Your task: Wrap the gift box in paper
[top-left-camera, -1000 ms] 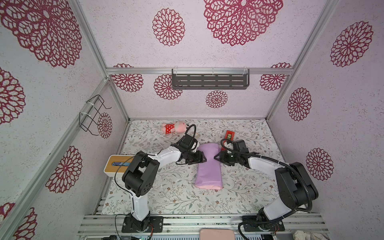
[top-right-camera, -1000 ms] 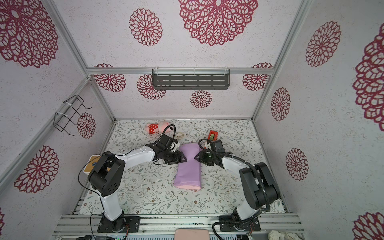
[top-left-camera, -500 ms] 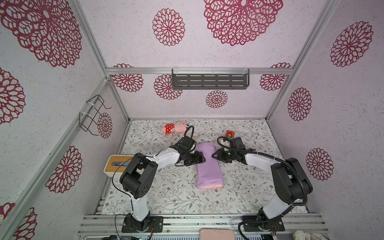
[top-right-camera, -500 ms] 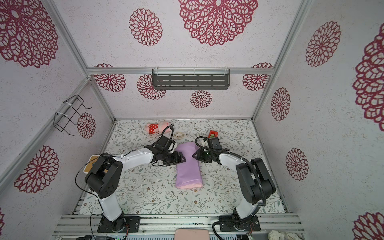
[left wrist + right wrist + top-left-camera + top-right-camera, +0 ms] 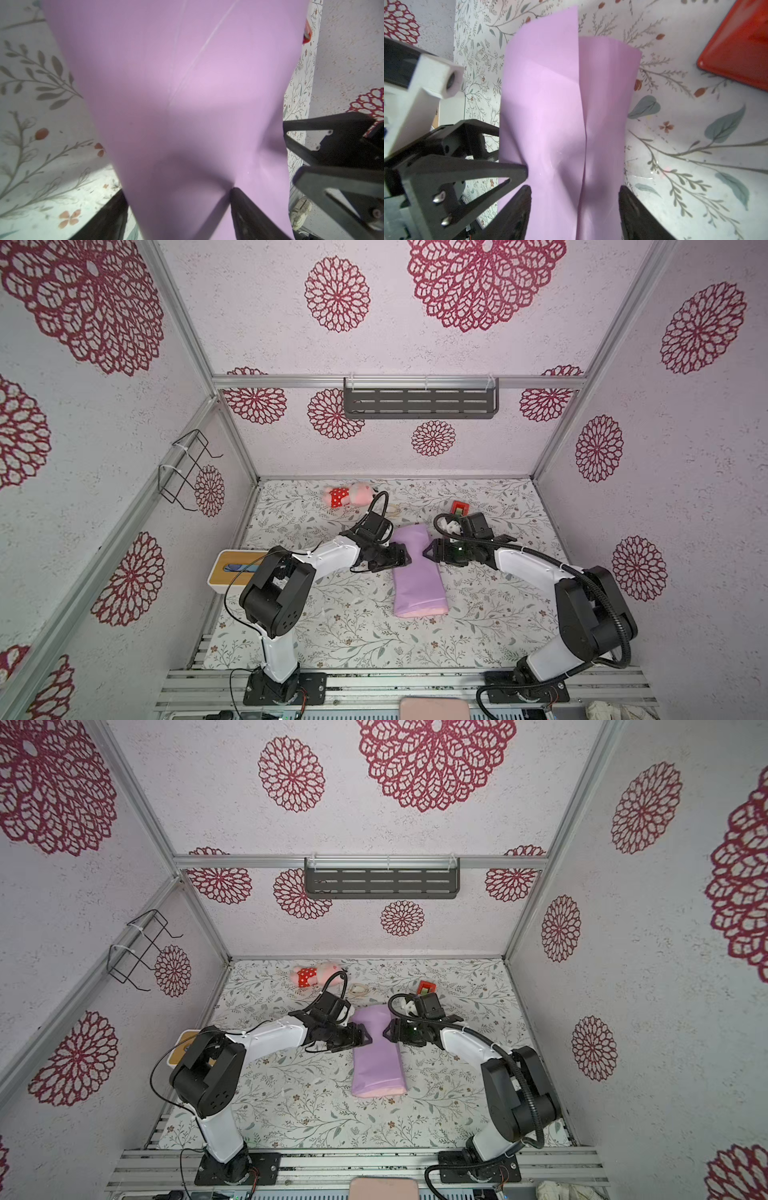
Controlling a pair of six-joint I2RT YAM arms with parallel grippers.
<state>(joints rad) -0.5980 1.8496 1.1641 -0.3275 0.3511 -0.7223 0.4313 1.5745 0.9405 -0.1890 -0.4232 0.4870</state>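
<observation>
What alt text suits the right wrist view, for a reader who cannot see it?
Lilac paper, folded with a seam down its middle, lies on a floral table cover between the right hand's spread fingers. The left hand touches its side; a flat red object sits nearby.

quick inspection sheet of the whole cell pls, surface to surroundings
surface: floral table, no spills seen
job's things: paper folded into a lilac tube, lying front to back mid-table; gift box not visible, presumably inside
clutter: tissue box at left edge; plush toy and red tape dispenser at back; pink pad at front rail
grippers: left gripper and right gripper face each other, jaws apart with the paper between them
cables: black loops above both wrists, clear of the paper
surroundings: grey shelf on back wall, wire rack on left wall
</observation>
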